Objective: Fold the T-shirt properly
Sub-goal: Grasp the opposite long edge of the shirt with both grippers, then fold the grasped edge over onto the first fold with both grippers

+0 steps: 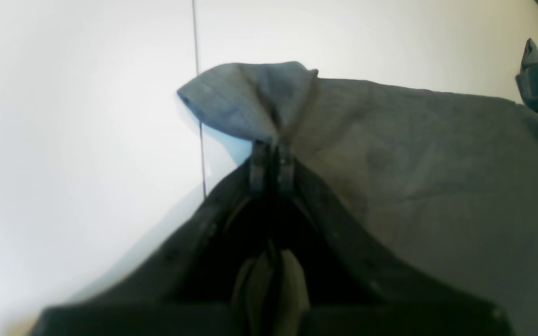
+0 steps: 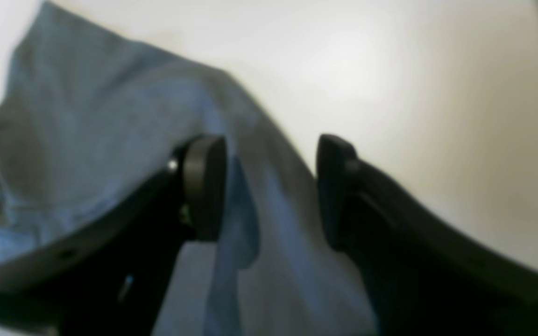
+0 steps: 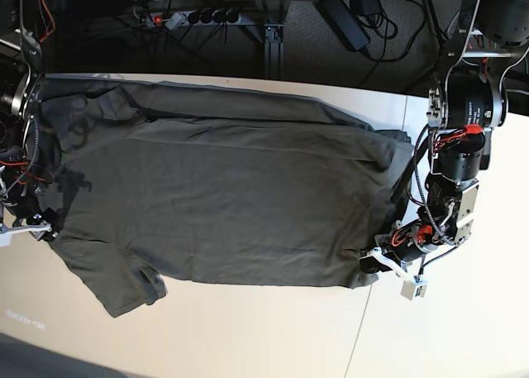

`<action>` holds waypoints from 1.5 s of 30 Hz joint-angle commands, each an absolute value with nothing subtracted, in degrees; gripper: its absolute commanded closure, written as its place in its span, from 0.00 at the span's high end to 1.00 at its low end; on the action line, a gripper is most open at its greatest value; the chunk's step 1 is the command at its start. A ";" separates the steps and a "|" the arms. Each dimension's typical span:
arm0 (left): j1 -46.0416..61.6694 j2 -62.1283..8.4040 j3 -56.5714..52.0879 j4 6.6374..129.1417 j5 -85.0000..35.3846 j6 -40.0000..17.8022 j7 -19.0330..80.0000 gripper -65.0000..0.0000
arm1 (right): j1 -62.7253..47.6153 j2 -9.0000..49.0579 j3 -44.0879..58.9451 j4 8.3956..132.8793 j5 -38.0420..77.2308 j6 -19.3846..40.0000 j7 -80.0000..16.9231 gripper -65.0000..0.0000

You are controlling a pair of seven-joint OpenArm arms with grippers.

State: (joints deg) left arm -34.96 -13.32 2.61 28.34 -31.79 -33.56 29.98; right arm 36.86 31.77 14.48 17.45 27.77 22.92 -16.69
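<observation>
The dark grey-olive T-shirt [image 3: 223, 196] lies spread wide across the white table, with a sleeve [image 3: 124, 287] sticking out at the front left. My left gripper [image 1: 272, 161] is shut on a pinched fold at the shirt's edge [image 1: 250, 98]. In the base view it sits at the shirt's right front corner [image 3: 376, 262]. My right gripper [image 2: 271, 191] is open, its two fingers [image 2: 203, 186] standing either side of a ridge of the shirt's fabric [image 2: 110, 121]. In the base view it is at the shirt's left edge [image 3: 37, 227].
A seam in the white table [image 3: 355, 337] runs front to back under the shirt's right end and also shows in the left wrist view [image 1: 197, 46]. A power strip and cables [image 3: 190, 18] lie behind the table's far edge. Bare table [image 3: 248, 328] lies in front of the shirt.
</observation>
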 commanded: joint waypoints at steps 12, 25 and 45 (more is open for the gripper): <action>-35.70 -13.47 2.79 28.38 -30.61 -33.91 32.36 0.00 | 37.76 28.71 14.33 19.31 19.73 27.27 -18.35 0.48; -36.18 -13.52 2.79 28.38 -30.61 -33.93 30.83 0.00 | 37.43 30.35 14.33 24.84 14.35 27.27 -15.90 0.00; -29.89 -24.75 2.79 48.36 -62.72 -40.00 57.39 0.00 | 20.16 39.42 14.35 53.76 34.33 27.90 -30.87 0.00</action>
State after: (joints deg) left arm -28.05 -23.99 3.05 47.46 -61.91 -38.89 58.39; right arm 18.79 37.56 13.87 52.95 33.93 24.58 -32.14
